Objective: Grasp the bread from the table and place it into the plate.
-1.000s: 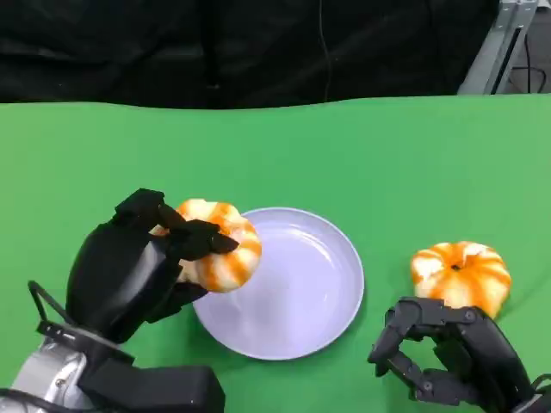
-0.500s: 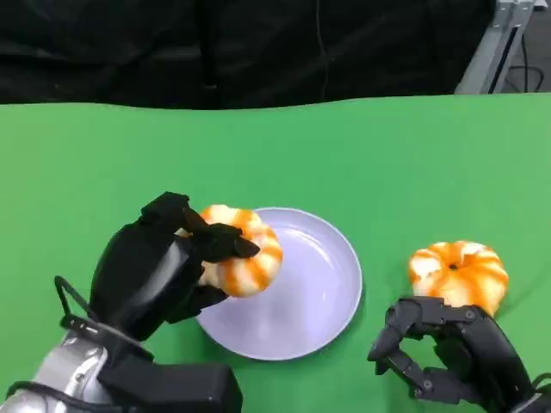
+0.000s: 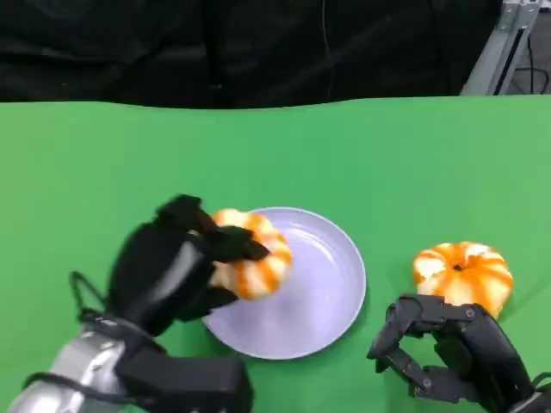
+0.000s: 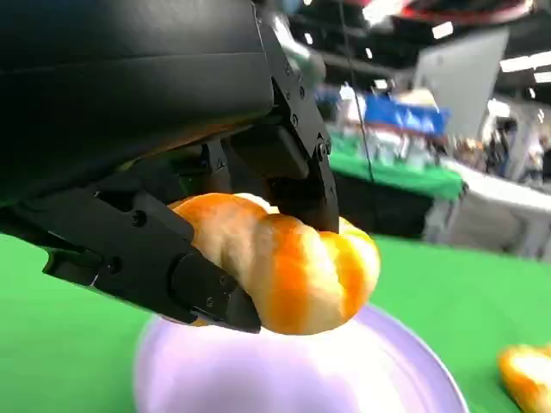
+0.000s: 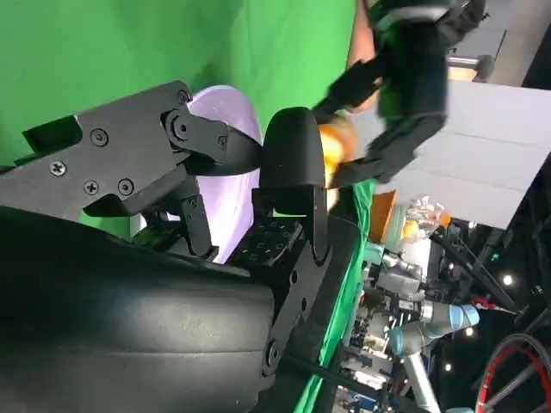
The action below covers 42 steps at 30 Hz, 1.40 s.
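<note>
An orange-and-white striped bread was held in the grasp of the robot's left hand, black fingers wrapped over its top and side, above the left part of a pale lavender plate on the green table. In the left wrist view the bread sat clamped between the fingers, apparently just clear of the plate beneath it, though whether its underside touched the surface could not be told. A second striped bread lay on the table to the right of the plate, apart from its rim. Just in front of that second bread, the right hand rested low at the table's near edge, its fingers curled inward and holding nothing. The right wrist view showed that hand's own fingers bent close, with the plate and the left hand carrying the bread beyond. A dark backdrop hung behind the table.
</note>
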{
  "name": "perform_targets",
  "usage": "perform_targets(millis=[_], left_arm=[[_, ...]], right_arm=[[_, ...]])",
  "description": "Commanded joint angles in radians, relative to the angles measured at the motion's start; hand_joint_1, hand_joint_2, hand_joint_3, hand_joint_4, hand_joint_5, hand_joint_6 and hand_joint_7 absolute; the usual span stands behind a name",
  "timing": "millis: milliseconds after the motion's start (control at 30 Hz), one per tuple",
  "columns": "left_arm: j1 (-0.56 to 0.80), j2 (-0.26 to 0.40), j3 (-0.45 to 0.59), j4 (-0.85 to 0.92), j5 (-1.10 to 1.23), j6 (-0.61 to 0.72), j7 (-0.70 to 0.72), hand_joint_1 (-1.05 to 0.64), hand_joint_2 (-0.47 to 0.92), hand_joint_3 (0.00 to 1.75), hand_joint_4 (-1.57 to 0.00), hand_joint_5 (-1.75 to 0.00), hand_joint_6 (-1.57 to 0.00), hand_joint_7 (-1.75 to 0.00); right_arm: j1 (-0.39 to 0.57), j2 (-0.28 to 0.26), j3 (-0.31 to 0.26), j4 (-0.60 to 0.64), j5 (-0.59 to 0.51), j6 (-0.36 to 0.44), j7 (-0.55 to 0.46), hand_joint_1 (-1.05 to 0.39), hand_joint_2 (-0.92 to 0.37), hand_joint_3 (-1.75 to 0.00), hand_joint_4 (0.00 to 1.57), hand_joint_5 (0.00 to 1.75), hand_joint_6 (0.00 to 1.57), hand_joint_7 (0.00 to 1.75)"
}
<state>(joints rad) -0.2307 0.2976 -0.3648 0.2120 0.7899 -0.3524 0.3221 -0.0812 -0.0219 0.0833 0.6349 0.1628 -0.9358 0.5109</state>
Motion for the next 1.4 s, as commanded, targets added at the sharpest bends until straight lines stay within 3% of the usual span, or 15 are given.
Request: perform_targets(millis=[33,200,400,567,633,667,700,733,767,833,900,1033,1333,1400], left_arm=[[-0.027,-0.001,-0.016,0.019,-0.007,-0.011,-0.021,-0.12,0.92,0.02,-0.8,-1.16,-1.09,-0.38],[-0.037,-0.007,-0.026,0.043,-0.01,-0.024,-0.019,-0.12,0.92,0.04,-0.75,-1.26,-1.12,-0.34],[-0.05,-0.012,-0.032,0.066,-0.015,-0.031,-0.016,-0.11,0.92,0.06,-0.69,-1.38,-0.96,-0.7],[-0.058,-0.014,-0.034,0.082,-0.013,-0.036,-0.018,-0.12,0.92,0.07,-0.67,-1.4,-0.92,-0.76],[-0.065,-0.013,-0.036,0.099,-0.014,-0.04,-0.019,-0.11,0.92,0.07,-0.69,-1.31,-0.91,-0.73],[-0.068,-0.013,-0.037,0.106,-0.016,-0.038,-0.028,-0.11,0.92,0.07,-0.72,-1.23,-0.94,-0.62],[-0.072,-0.013,-0.038,0.114,-0.019,-0.04,-0.032,-0.13,0.92,0.07,-0.75,-1.09,-0.99,-0.45],[-0.075,-0.013,-0.039,0.121,-0.022,-0.041,-0.034,-0.15,0.92,0.05,-0.83,-0.85,-1.05,-0.24],[-0.076,-0.014,-0.039,0.126,-0.025,-0.043,-0.037,-0.16,0.92,0.05,-0.89,-0.68,-1.08,-0.13],[-0.081,-0.015,-0.039,0.142,-0.031,-0.051,-0.032,-0.18,0.92,0.04,-1.0,-0.31,-1.05,-0.03],[-0.086,-0.017,-0.04,0.161,-0.033,-0.062,-0.024,-0.19,0.92,0.04,-1.02,-0.18,-1.01,-0.01],[-0.092,-0.021,-0.038,0.184,-0.037,-0.066,-0.029,-0.25,0.92,0.09,-0.97,-0.06,-0.9,0.0],[-0.092,-0.024,-0.037,0.186,-0.033,-0.056,-0.034,-0.36,0.92,0.13,-0.93,-0.02,-0.82,0.0],[-0.09,-0.026,-0.035,0.188,-0.038,-0.059,-0.033,-0.54,0.92,0.2,-0.87,-0.02,-0.77,0.0]], right_arm=[[0.003,-0.008,-0.013,-0.015,-0.002,-0.008,-0.015,-0.18,-0.73,-0.66,0.76,1.48,0.85,1.09],[0.004,-0.009,-0.011,-0.019,-0.008,-0.011,-0.024,-0.2,-0.73,-0.65,0.76,1.47,0.85,1.08],[0.005,-0.007,-0.008,-0.024,0.006,-0.001,-0.018,-0.18,-0.74,-0.63,0.77,1.45,0.86,1.05],[0.006,-0.007,-0.008,-0.029,0.003,-0.001,-0.02,-0.18,-0.77,-0.59,0.77,1.45,0.87,1.04],[0.006,-0.008,-0.008,-0.029,-0.003,-0.003,-0.024,-0.18,-0.77,-0.58,0.77,1.46,0.87,1.04],[0.006,-0.008,-0.009,-0.029,-0.005,-0.005,-0.026,-0.18,-0.77,-0.58,0.77,1.46,0.87,1.04],[0.007,-0.007,-0.009,-0.028,-0.007,-0.008,-0.027,-0.18,-0.77,-0.57,0.77,1.46,0.87,1.04],[0.007,-0.007,-0.009,-0.028,-0.008,-0.01,-0.027,-0.18,-0.78,-0.57,0.77,1.46,0.87,1.04],[0.008,-0.006,-0.008,-0.029,-0.005,-0.008,-0.026,-0.18,-0.78,-0.57,0.77,1.46,0.87,1.04],[0.008,-0.005,-0.008,-0.03,-0.001,-0.007,-0.024,-0.18,-0.78,-0.57,0.77,1.46,0.87,1.04],[0.009,-0.006,-0.008,-0.03,-0.007,-0.01,-0.029,-0.18,-0.78,-0.58,0.77,1.46,0.87,1.05],[0.012,-0.005,-0.005,-0.035,-0.005,-0.006,-0.03,-0.19,-0.77,-0.58,0.77,1.46,0.86,1.06],[0.019,-0.005,-0.001,-0.053,0.006,0.017,-0.026,-0.17,-0.77,-0.6,0.77,1.46,0.86,1.06],[0.021,-0.004,0.001,-0.059,0.015,0.027,-0.018,-0.16,-0.77,-0.6,0.77,1.46,0.86,1.05]])
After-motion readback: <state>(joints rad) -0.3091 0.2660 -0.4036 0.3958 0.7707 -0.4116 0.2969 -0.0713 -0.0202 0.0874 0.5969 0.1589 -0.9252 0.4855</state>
